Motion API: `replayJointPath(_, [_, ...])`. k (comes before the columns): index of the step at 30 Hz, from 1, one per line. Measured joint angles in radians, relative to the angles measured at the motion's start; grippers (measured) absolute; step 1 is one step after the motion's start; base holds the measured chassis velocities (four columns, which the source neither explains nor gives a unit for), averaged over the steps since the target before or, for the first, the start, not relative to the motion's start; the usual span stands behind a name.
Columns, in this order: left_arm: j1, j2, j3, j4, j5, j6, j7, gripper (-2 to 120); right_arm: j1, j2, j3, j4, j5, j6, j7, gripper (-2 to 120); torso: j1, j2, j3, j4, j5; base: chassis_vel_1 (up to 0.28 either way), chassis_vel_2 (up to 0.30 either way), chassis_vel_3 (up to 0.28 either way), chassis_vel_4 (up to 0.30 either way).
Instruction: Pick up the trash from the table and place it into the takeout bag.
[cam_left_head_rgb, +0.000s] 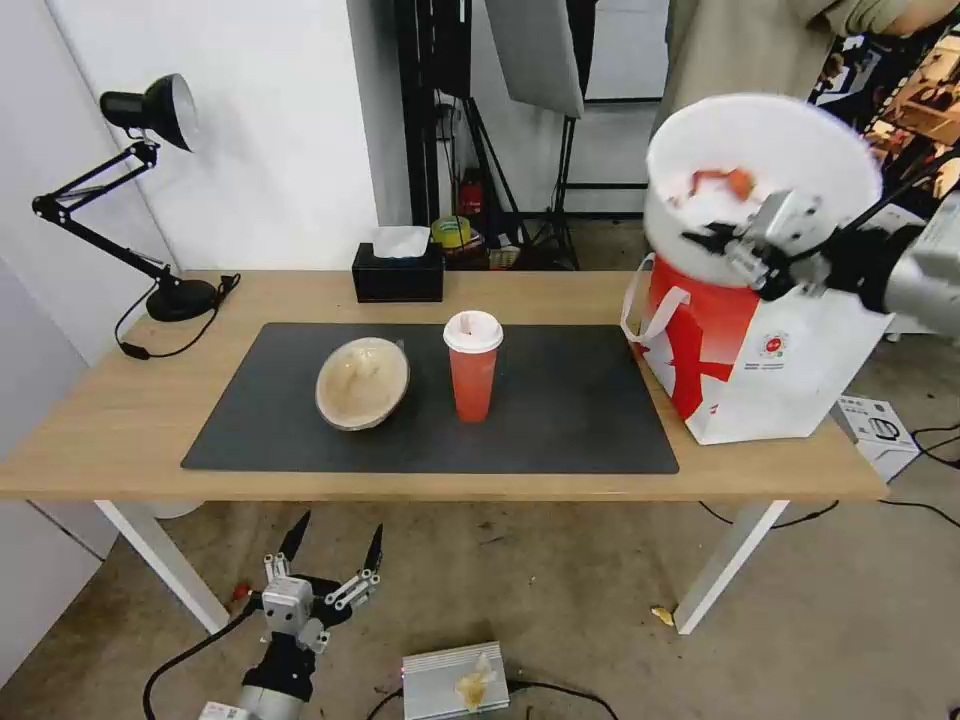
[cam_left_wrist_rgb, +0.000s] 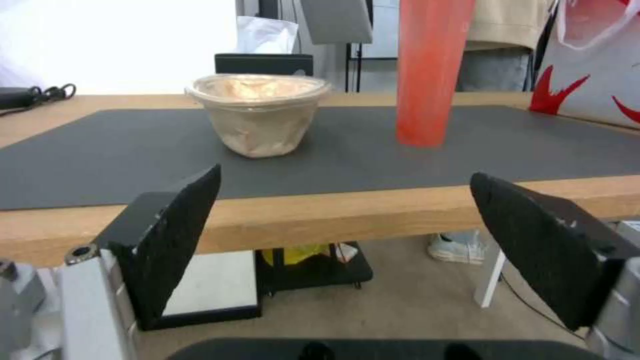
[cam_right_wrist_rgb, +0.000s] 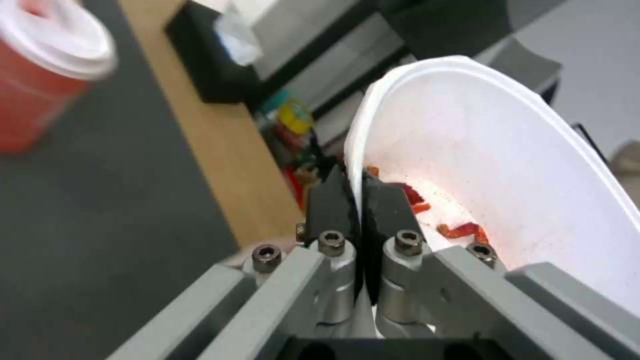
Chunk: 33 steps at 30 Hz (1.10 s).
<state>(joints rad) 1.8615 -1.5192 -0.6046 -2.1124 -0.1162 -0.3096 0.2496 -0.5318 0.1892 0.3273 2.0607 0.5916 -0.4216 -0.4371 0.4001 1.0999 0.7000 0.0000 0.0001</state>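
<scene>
The counter (cam_left_head_rgb: 120, 410) carried the takeout bag (cam_left_head_rgb: 770, 370) at its right end. Above the bag, the right end effector (cam_left_head_rgb: 735, 245) pinched the white bowl's (cam_left_head_rgb: 760, 160) rim. The beige bowl (cam_left_head_rgb: 362, 383) and red cup (cam_left_head_rgb: 472, 368) stood on the mat (cam_left_head_rgb: 570, 400). The left end effector (cam_left_head_rgb: 335, 560) hung wide below the counter's edge

two bowls: one white bowl (cam_left_head_rgb: 762, 160) with red scraps, one beige bowl (cam_left_head_rgb: 362, 382). one red drink cup (cam_left_head_rgb: 472, 366). one takeout bag (cam_left_head_rgb: 760, 365). one desk (cam_left_head_rgb: 100, 420), one dark mat (cam_left_head_rgb: 560, 400). one black tissue box (cam_left_head_rgb: 398, 272). one black lamp (cam_left_head_rgb: 150, 110). two end effectors: left end effector (cam_left_head_rgb: 334, 545), right end effector (cam_left_head_rgb: 722, 240).
</scene>
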Motion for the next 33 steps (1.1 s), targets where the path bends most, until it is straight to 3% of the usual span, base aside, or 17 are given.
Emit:
replayJointPath(18, [0.004,0.01,0.005,-0.002,0.0,-0.005,0.004,100,0.042,0.009,-0.003,-0.174,-0.052,0.044,-0.004,0,0.0,0.0,0.0,0.0,0.0,0.0,0.0,0.0,0.0])
replayJointPath(33, [0.008,0.004,0.019,0.002,0.019,-0.005,0.006,100,0.055,0.105,-0.052,-0.277,-0.156,0.072,0.008,0,0.0,0.0,0.0,0.0,0.0,0.0,0.0,0.0,0.0])
